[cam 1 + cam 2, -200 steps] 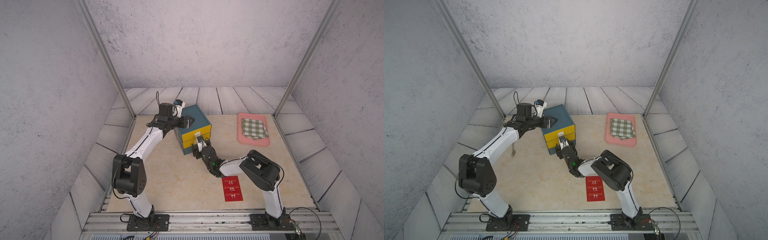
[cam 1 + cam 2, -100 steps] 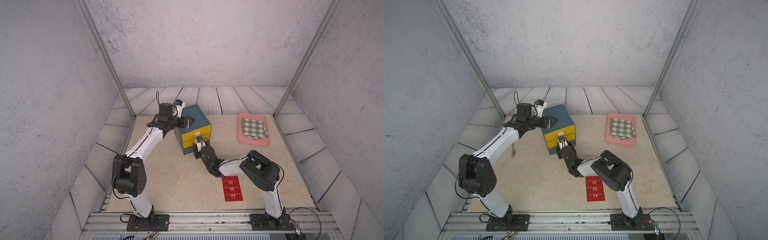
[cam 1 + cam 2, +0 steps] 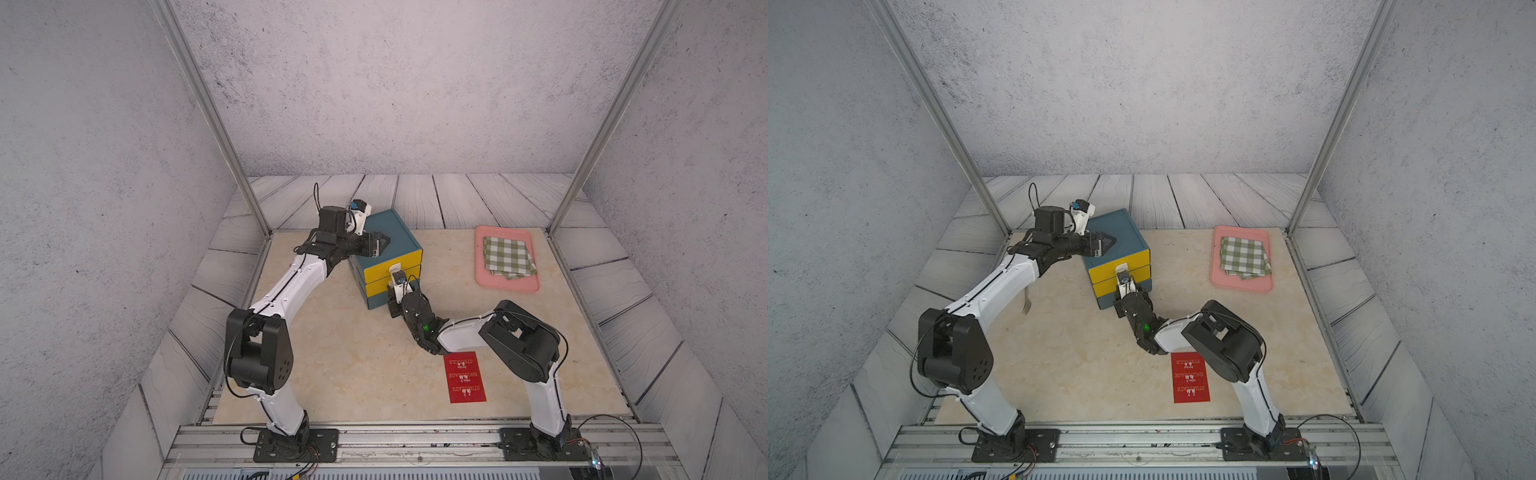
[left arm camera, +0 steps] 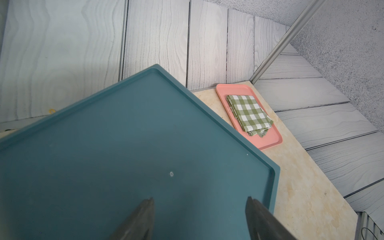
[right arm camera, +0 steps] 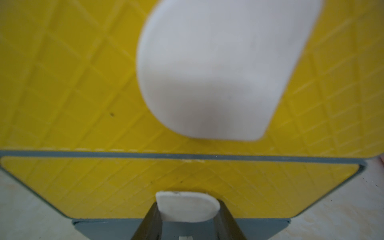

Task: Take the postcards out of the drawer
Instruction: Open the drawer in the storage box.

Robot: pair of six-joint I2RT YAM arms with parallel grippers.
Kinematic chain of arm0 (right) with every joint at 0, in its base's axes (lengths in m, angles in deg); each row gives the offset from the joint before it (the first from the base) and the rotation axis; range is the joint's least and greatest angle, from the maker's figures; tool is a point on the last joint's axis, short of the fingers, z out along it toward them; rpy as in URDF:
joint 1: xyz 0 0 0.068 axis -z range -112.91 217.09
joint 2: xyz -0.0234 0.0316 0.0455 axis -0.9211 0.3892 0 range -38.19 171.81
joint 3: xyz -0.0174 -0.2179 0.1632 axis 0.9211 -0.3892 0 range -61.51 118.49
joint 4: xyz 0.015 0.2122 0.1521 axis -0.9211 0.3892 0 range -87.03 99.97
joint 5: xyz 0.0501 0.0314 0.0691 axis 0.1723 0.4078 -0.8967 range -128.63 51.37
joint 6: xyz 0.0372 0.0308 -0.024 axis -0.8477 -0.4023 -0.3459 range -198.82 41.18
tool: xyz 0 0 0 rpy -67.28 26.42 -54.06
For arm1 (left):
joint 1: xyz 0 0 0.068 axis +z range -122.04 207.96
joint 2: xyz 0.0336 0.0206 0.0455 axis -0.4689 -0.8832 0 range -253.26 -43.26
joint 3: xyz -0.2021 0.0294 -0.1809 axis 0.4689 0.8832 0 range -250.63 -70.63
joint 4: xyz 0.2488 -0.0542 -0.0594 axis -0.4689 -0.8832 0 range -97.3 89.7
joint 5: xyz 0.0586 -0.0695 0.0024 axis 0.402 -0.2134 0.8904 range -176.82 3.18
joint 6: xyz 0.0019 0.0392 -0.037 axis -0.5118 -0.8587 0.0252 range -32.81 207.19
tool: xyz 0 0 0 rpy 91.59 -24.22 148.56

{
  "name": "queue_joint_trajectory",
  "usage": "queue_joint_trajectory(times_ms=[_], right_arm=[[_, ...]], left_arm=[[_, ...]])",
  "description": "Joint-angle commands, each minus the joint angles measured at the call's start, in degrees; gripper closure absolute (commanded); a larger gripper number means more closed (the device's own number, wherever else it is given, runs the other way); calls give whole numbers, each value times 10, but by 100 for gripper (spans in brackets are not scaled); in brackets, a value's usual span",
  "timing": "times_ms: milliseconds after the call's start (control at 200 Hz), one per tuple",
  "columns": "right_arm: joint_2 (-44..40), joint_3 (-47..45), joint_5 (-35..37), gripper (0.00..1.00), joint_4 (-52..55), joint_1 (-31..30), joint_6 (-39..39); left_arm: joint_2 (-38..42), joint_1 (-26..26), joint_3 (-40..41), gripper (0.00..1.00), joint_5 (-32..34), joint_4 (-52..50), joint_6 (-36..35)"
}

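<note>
At the yellow front of the cabinet the right gripper flanks, and seemingly pinches, the white lower handle of the shut lower drawer, so the pull runs straight out from that front; the left gripper hangs spread and empty over the cabinet top. Red postcards lie on the table well in front of the cabinet, lengthwise roughly away from it

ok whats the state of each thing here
left pincer: open, over the cabinet top
right pincer: shut on lower handle
top drawer: shut
lower drawer: shut
card: flat on table
cloth: folded, on tray
fork: lying on table
</note>
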Motion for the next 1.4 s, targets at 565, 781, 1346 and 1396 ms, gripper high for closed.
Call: queue_joint_trajectory(times_ms=[565, 781, 1346, 1396], right_arm=[[-93, -100, 29, 70, -11, -29, -6], [-128, -140, 46, 70, -5, -45, -16], [-201, -211, 104, 70, 22, -102, -38], [-204, -218, 107, 70, 17, -105, -40]], left_arm=[[-18, -6, 21, 25, -1, -68, 4], [-16, -6, 24, 25, 1, -71, 2], [-15, -6, 30, 25, -2, -73, 4], [-15, -6, 30, 25, -2, -74, 4]])
